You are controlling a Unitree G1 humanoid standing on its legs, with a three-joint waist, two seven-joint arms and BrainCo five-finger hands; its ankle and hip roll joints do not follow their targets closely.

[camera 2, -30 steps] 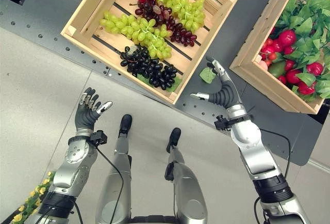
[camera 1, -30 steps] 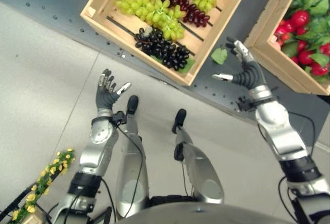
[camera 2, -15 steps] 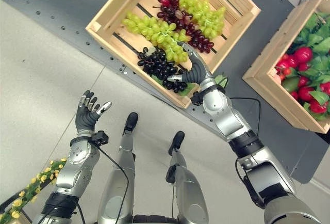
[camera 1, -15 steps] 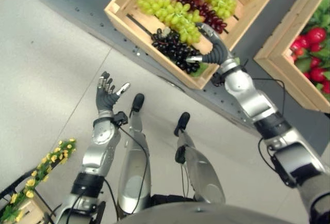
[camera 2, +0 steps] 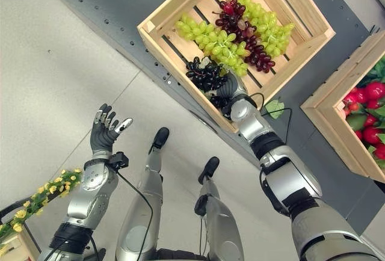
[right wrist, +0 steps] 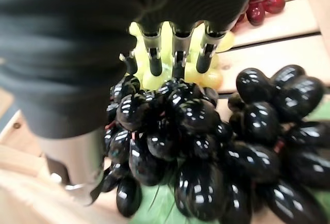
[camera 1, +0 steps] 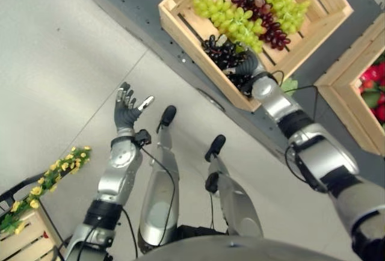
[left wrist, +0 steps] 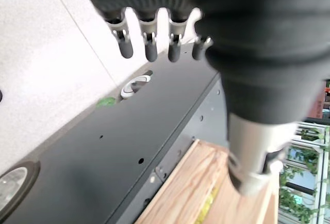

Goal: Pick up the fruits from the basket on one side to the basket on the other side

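A wooden crate holds a black grape bunch, green grapes and dark red grapes. My right hand reaches over the crate's near wall onto the black bunch. In the right wrist view its fingers lie fairly straight on top of the black grapes, with the thumb beside the bunch. My left hand hangs open over the pale floor, palm inward and down, holding nothing. A second crate at the right holds red fruit among green leaves.
Both crates stand on a dark grey platform with bolt holes. A loose green leaf lies between the crates. A planter with yellow flowers stands at the lower left, beside a small wooden box.
My right hand has swung from the gap between the crates leftward into the grape crate and onto the black bunch. The camera has shifted. The left hand has kept its pose.
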